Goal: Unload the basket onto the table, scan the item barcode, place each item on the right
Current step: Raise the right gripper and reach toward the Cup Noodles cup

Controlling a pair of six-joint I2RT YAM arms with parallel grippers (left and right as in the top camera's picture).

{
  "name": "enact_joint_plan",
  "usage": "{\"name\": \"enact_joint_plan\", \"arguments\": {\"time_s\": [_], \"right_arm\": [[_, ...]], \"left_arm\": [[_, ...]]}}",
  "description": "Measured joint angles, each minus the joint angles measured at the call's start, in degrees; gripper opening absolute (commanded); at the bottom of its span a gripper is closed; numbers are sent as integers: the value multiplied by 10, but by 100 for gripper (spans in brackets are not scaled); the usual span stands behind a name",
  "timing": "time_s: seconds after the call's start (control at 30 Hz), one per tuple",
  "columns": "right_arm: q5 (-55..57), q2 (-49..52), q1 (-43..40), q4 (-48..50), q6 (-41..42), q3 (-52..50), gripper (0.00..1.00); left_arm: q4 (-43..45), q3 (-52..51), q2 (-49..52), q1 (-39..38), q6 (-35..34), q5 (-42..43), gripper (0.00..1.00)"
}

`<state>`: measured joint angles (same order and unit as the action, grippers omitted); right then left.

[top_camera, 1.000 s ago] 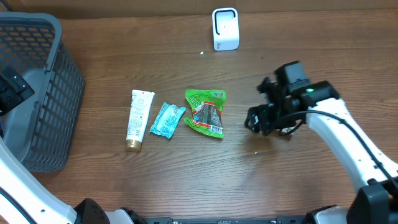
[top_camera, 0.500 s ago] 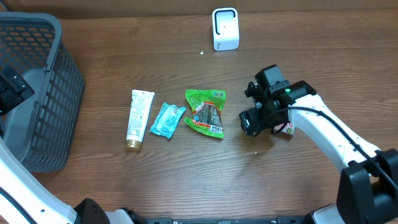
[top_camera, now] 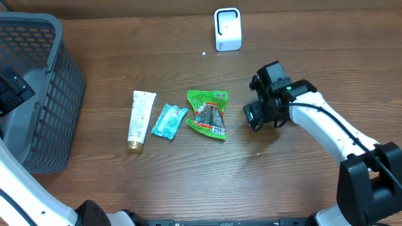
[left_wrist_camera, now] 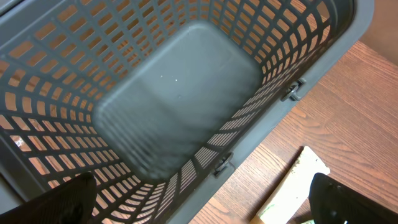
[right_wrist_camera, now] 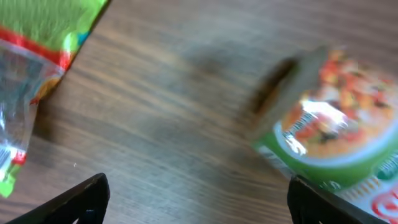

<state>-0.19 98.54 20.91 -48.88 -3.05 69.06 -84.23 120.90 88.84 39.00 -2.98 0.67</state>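
Observation:
Three items lie in a row mid-table: a white tube [top_camera: 141, 120], a teal packet [top_camera: 169, 120] and a green snack packet [top_camera: 209, 113]. The white scanner [top_camera: 227, 28] stands at the back. My right gripper [top_camera: 253, 117] hovers just right of the green packet, open, with bare wood and the edge of a small pack between its fingers [right_wrist_camera: 199, 211]. In the right wrist view a small green noodle-print pack [right_wrist_camera: 339, 134] lies to the right, blurred, and the green snack packet's [right_wrist_camera: 37, 37] corner shows at left. My left gripper [left_wrist_camera: 205, 211] is open above the basket [left_wrist_camera: 174, 106], with the tube [left_wrist_camera: 292, 186] in view at lower right.
The grey mesh basket [top_camera: 38, 94] fills the left side of the table, and the left arm [top_camera: 11, 91] sits over it. The scanner faces the table's middle. Bare wood lies in front of the items and around the right arm.
My right gripper has swung left and slightly back toward the green snack packet, its jaws opening a little wider. The small pack seen beside it earlier is now hidden under the arm in the overhead view.

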Motion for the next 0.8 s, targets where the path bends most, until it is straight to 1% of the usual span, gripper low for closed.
{"name": "enact_joint_plan", "arguments": {"time_s": [0.17, 0.27, 0.4, 0.5, 0.67, 0.8], "right_arm": [[12, 3, -19, -17, -21, 81, 98], [17, 3, -35, -2, -39, 127, 99], [11, 3, -87, 33, -60, 145, 100], [-10, 9, -143, 36, -66, 145, 100], [-70, 52, -216, 19, -47, 145, 94], [-108, 89, -236, -10, -1, 145, 91]], "left_arm": [[0, 0, 0, 0, 0, 0, 100], [0, 0, 0, 0, 0, 0, 100], [0, 0, 0, 0, 0, 0, 100], [0, 0, 0, 0, 0, 0, 100], [0, 0, 0, 0, 0, 0, 100], [0, 0, 0, 0, 0, 0, 100]]}}
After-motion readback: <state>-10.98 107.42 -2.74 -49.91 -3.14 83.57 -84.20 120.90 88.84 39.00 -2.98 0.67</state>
